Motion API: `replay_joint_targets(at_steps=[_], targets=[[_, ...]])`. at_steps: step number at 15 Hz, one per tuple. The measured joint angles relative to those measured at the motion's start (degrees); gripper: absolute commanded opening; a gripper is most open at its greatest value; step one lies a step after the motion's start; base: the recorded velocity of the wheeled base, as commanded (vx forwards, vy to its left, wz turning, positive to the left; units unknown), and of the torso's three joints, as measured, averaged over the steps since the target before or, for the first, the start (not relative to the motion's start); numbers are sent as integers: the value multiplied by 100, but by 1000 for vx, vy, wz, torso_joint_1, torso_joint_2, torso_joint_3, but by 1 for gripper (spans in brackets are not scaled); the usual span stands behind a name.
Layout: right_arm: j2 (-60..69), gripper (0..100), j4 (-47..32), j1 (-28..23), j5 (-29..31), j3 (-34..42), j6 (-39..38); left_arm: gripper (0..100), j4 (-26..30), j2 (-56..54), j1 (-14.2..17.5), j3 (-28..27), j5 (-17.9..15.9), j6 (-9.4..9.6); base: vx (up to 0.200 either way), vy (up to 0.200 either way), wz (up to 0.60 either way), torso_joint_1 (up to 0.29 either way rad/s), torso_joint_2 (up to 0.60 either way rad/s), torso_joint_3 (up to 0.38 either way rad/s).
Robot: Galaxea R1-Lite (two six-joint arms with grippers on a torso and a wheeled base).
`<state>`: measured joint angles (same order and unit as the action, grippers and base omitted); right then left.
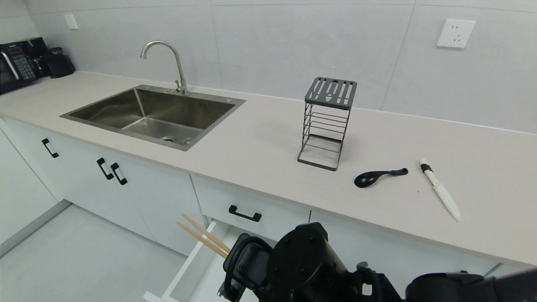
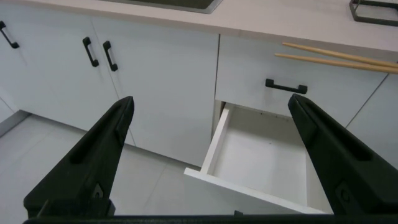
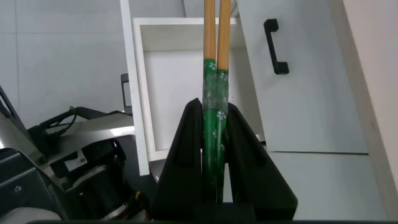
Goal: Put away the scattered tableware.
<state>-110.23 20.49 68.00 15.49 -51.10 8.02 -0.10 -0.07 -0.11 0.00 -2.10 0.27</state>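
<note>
A pair of wooden chopsticks [image 3: 216, 50] with green patterned ends is held in my right gripper [image 3: 216, 115], which is shut on them. They hang over the open white drawer [image 3: 138, 93] below the counter, and their tips [image 1: 203, 237] stick out above its corner. My left gripper [image 2: 211, 102] is open and holds nothing; it faces the same drawer [image 2: 214, 143], with the chopsticks [image 2: 336, 58] farther off. On the counter lie a black spoon [image 1: 377, 176] and a white knife [image 1: 440, 191] with a black band.
A dark wire rack [image 1: 327, 121] stands on the counter left of the spoon. The steel sink [image 1: 155, 113] with its faucet is farther left. A closed drawer with a black handle [image 1: 244, 214] sits above the open one. Cabinet doors [image 2: 99, 53] line the left side.
</note>
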Motion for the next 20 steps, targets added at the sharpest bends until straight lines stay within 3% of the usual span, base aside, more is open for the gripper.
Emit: replay_joint_targets(at_steps=[20], targets=[[-28, 0, 44, 63, 18, -129, 49, 100, -6, 0, 0, 0, 2, -2, 0, 0, 0, -125, 246, 117]])
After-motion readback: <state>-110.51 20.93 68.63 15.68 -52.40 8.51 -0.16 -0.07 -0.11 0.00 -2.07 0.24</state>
